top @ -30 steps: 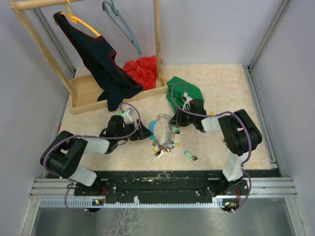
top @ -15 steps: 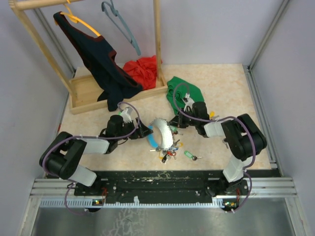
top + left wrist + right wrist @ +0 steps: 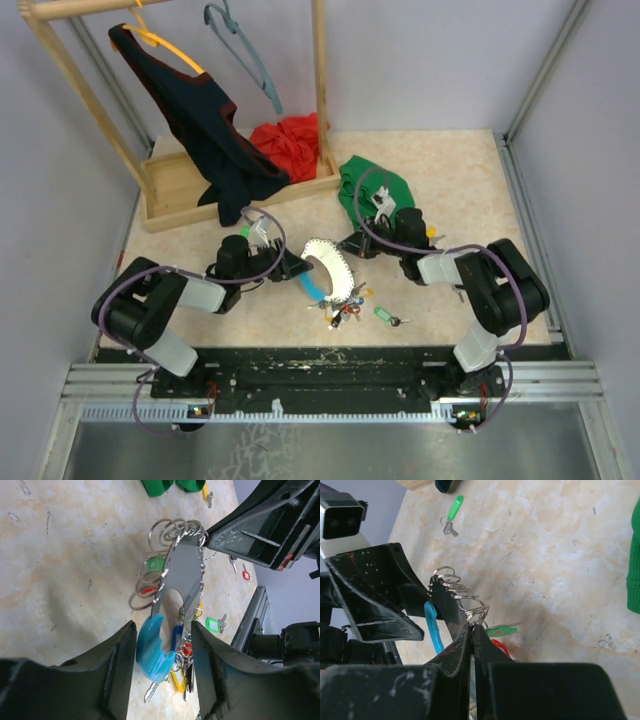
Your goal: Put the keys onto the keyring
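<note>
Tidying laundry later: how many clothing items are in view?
3: a dark garment on the orange hanger, a red one bunched on the rack's base, a green one on the table. Others could hide behind them.

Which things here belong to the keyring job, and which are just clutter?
Job: keyring, green-tagged key, yellow-tagged key.
Clutter: wooden rack, dark garment, red cloth, green cloth, teal hanger.
</note>
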